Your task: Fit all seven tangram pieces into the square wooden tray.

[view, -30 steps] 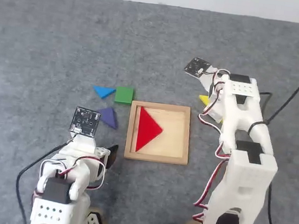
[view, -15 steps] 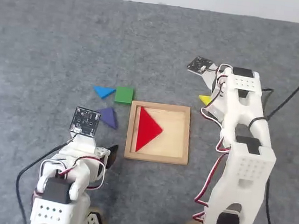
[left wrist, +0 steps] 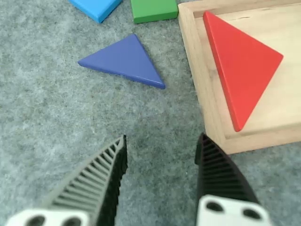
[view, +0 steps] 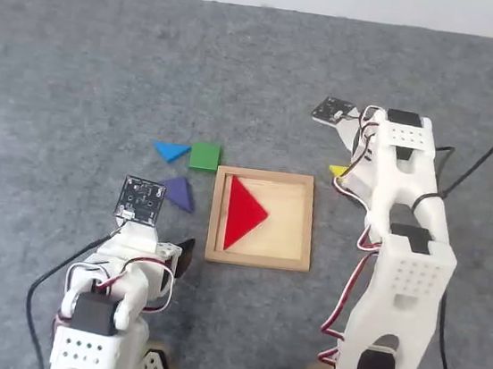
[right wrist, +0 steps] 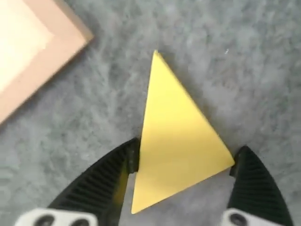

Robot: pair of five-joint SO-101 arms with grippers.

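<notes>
The right gripper has closed part way onto the yellow triangle flat on the mat between its fingers, one against an edge, one by a corner, so closing further could spin it out sideways; the left gripper gapes empty beside the wooden tray.
</notes>
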